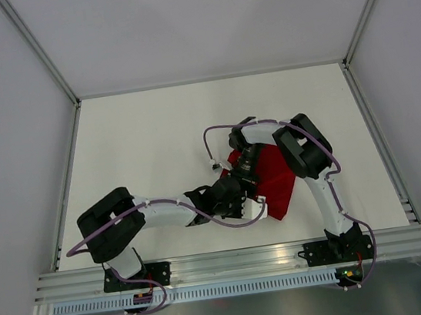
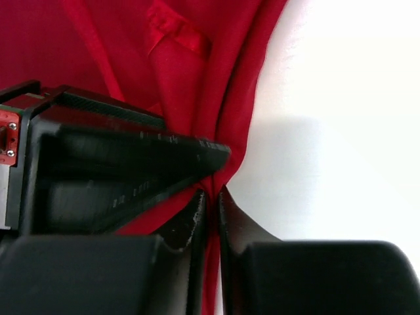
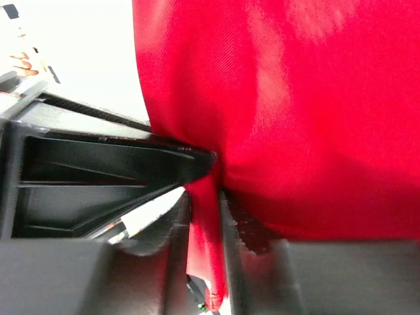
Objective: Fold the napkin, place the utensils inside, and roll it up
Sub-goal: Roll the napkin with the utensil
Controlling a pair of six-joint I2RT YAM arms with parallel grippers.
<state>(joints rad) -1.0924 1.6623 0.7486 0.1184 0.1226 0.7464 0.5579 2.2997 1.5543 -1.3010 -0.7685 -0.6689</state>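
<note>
The deep-red napkin (image 1: 277,178) lies bunched on the white table, right of centre, between the two arms. My left gripper (image 1: 240,191) reaches in from the left. In the left wrist view it (image 2: 213,197) is shut on a thin gathered fold of the napkin (image 2: 197,65). My right gripper (image 1: 247,163) comes down at the cloth's upper left edge. Seen from the right wrist, it (image 3: 205,197) is opening around a hanging fold of the napkin (image 3: 295,118), with cloth draped over one finger. The utensils are out of view.
White table (image 1: 155,149) inside a cell with white walls. An aluminium rail (image 1: 240,261) runs along the near edge, carrying both arm bases. Metal frame posts (image 1: 70,184) line the left and right sides. The two wrists sit very close together.
</note>
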